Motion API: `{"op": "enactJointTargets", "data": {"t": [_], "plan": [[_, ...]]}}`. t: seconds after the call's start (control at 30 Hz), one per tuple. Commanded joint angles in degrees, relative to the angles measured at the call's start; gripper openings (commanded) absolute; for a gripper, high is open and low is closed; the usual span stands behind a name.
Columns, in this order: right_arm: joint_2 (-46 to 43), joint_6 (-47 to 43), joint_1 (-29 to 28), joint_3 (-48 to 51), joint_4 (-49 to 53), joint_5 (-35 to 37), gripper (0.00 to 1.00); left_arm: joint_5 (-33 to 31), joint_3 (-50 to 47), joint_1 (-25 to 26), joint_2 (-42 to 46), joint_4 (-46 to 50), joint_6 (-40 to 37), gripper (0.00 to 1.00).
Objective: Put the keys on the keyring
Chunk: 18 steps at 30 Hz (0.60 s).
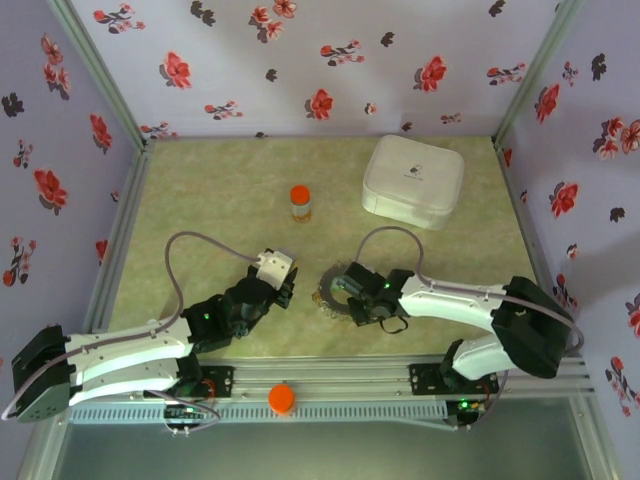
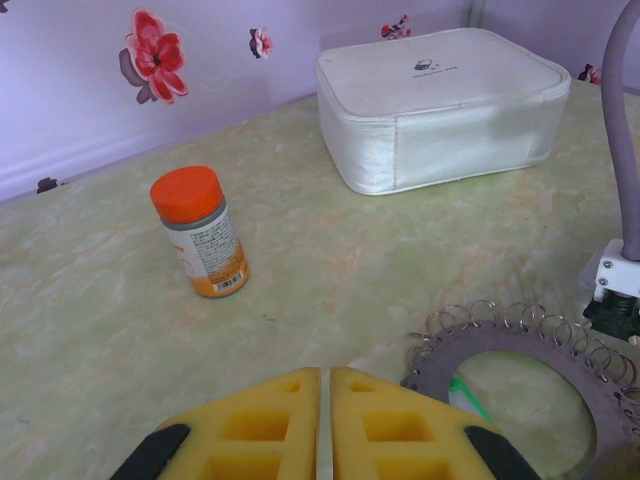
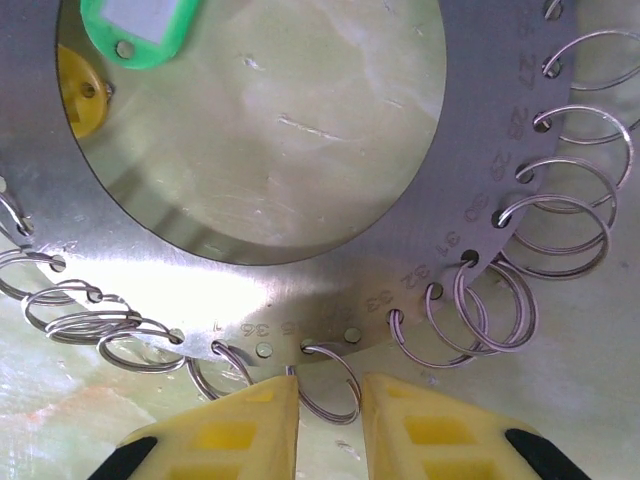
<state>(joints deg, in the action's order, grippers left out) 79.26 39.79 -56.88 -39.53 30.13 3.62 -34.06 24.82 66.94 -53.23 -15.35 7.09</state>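
Observation:
The keyring (image 3: 250,290) is a flat grey disc with a wide round hole, numbered holes and several small split rings along its edge. It lies on the table (image 1: 200,200) under my right gripper (image 1: 345,290). Inside its hole lie two keys, one with a green head (image 3: 140,30) and one with a yellow head (image 3: 78,90). My right gripper (image 3: 330,385) has its yellow fingertips against both sides of one split ring (image 3: 335,385) at the disc's near edge. My left gripper (image 2: 327,372) is shut on nothing, just left of the keyring (image 2: 500,338), where a bit of green key (image 2: 468,395) shows.
An orange-capped small bottle (image 1: 300,203) stands upright mid-table. A white square box (image 1: 413,181) sits at the back right. Another orange cap (image 1: 282,398) rests on the front rail between the arm bases. Flowered walls close in the table on three sides.

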Motion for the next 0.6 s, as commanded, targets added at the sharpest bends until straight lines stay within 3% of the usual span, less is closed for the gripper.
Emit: {"op": "enactJointTargets", "data": {"t": [0.0, 0.27, 0.57], "plan": [[0.7, 2.6, 0.4, 1.1, -1.8, -1.4, 0.24, -0.4, 0.9, -0.3, -0.2, -0.9, 0.6, 0.13], [-0.4, 2.4, 0.6, 0.5, 1.9, 2.8, 0.3, -0.4, 1.0, -0.3, 0.2, -0.6, 0.3, 0.13], [1.8, 4.0, 1.0, 0.9, -2.8, -1.5, 0.27, -0.4, 1.0, -0.3, 0.2, -0.8, 0.0, 0.13]]}}
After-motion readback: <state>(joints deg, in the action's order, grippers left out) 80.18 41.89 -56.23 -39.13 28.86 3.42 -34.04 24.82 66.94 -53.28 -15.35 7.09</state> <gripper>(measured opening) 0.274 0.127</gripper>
